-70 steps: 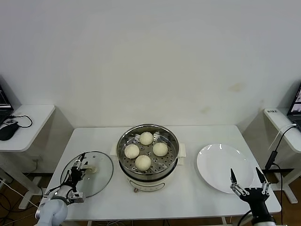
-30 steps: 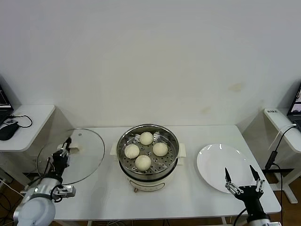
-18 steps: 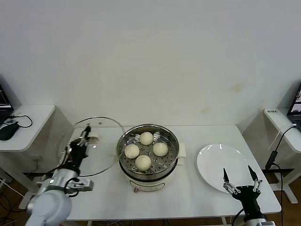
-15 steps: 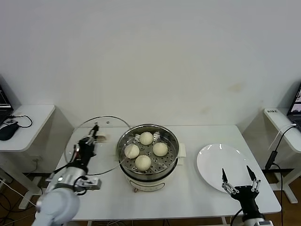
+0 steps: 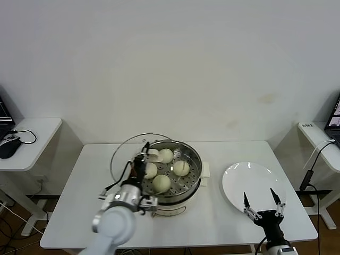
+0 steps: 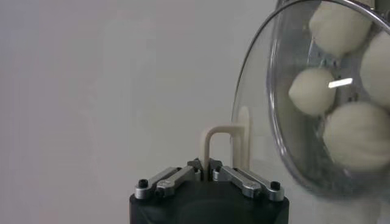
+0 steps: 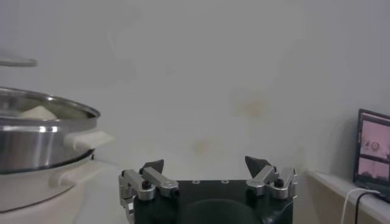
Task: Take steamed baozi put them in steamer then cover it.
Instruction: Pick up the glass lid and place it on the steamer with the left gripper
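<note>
The steamer (image 5: 194,159) stands mid-table with four baozi (image 5: 161,183) on its perforated floor. My left gripper (image 5: 142,162) is shut on the cream handle (image 5: 153,155) of the glass cover (image 5: 125,157), which hangs tilted over the steamer's left rim. In the left wrist view the left gripper (image 6: 206,169) pinches the handle (image 6: 208,143), and the baozi (image 6: 312,91) show through the cover's glass (image 6: 286,143). My right gripper (image 5: 262,205) stands open and empty near the table's front edge. The right wrist view shows the right gripper (image 7: 206,164) and, off to one side, the steamer (image 7: 36,143).
A flat white plate (image 5: 249,180) lies right of the steamer, just behind the right gripper. Bare white tabletop (image 5: 79,180) lies left of the steamer. A side table with a mouse (image 5: 9,146) stands at far left, another side table (image 5: 319,139) at far right.
My left gripper has lifted the cover off the table's left side and carried it right to the steamer's left rim. The right gripper has drifted slightly left and lower.
</note>
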### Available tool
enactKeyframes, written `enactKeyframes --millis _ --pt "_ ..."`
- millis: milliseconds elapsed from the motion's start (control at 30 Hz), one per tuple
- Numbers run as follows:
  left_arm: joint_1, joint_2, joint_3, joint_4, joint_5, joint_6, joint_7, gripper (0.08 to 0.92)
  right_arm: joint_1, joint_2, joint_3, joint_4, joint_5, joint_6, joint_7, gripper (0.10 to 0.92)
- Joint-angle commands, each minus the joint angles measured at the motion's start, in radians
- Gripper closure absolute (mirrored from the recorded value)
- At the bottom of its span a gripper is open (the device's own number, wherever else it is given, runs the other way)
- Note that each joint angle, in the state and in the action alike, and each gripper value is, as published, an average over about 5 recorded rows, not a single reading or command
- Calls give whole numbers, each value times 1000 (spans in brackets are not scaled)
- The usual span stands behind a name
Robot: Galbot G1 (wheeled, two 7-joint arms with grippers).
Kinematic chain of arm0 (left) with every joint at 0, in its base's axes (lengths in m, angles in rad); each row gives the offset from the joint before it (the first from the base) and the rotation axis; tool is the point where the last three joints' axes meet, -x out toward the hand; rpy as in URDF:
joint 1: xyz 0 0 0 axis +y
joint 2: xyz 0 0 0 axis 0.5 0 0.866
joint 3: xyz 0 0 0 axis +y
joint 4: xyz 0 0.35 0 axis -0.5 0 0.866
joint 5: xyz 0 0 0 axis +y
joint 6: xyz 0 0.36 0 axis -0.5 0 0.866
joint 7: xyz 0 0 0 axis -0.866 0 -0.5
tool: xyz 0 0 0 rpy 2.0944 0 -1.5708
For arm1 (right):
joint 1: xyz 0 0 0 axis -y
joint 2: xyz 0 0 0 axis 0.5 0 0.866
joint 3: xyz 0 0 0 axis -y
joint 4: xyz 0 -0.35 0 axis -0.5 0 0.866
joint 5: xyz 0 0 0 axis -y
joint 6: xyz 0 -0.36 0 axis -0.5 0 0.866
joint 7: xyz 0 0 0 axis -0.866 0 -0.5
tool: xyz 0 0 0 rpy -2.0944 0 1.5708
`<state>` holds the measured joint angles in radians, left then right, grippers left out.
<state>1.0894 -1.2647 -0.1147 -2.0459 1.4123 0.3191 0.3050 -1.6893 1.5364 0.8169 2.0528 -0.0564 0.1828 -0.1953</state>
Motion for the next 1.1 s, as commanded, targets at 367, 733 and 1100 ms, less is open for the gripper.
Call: enactKeyframes --millis 367,733,1100 --pt "-135 -249 127 191 178 75 123 866 6 -7 -21 -35 -29 3 -3 203" --pt "-106 -250 89 208 195 66 110 866 4 -10 -32 -39 -34 4 -5 202" --pt "-76 -250 67 208 190 56 101 866 -2 -13 -35 -38 -37 7 -6 202"
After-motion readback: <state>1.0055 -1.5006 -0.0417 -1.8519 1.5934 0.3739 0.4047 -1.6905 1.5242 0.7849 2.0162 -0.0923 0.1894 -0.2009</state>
